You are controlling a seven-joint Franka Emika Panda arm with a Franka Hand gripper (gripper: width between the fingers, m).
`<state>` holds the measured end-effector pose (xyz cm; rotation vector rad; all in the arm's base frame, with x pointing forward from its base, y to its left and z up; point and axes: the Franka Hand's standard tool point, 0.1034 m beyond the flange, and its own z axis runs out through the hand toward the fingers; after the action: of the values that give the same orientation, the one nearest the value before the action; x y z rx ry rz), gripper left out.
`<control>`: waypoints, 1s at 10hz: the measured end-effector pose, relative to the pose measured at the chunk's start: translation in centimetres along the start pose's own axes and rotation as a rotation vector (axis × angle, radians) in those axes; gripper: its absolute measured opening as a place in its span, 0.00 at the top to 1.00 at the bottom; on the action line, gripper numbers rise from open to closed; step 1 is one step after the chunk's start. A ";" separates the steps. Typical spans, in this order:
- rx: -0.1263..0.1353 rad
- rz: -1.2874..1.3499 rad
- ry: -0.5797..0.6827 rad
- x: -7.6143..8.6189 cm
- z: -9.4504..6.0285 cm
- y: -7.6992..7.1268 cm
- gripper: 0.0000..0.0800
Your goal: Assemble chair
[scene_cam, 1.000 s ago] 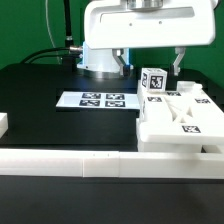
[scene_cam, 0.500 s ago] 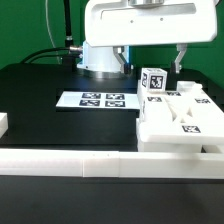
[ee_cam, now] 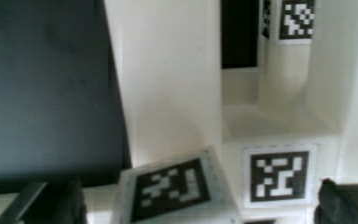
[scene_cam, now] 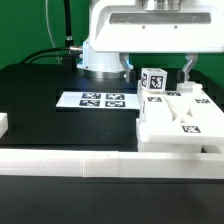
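The chair parts (scene_cam: pixel 182 116) are matte white slabs, posts and bars with black-and-white tags, bunched together at the exterior view's right. One tagged post (scene_cam: pixel 153 80) stands upright at the back of the bunch. My gripper (scene_cam: pixel 156 67) hangs open just above this post, with one finger on each side of it and nothing held. In the wrist view the gripper (ee_cam: pixel 197 205) is open, its dark fingertips (ee_cam: pixel 51 200) spread wide. Tagged faces of two white parts (ee_cam: pixel 172 186) show between them.
The marker board (scene_cam: pixel 98 100) lies flat on the black table (scene_cam: pixel 40 95), to the exterior view's left of the parts. The long low white border wall (scene_cam: pixel 90 163) runs along the front. A small white block (scene_cam: pixel 3 125) sits at the left edge.
My gripper has shifted slightly toward the exterior view's right over the upright post. The parts have not moved.
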<state>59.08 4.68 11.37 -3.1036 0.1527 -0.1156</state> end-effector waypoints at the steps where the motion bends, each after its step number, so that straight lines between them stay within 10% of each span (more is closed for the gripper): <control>1: 0.001 -0.016 0.004 0.0 0.1 0.1 0.19; 3: 0.003 -0.037 0.010 -0.4 0.4 0.8 0.19; 7: 0.005 -0.057 0.013 -0.1 0.4 1.3 0.65; 10: 0.005 -0.039 0.013 -0.1 0.4 1.3 0.65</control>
<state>58.89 3.43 10.90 -3.1020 0.0915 -0.1374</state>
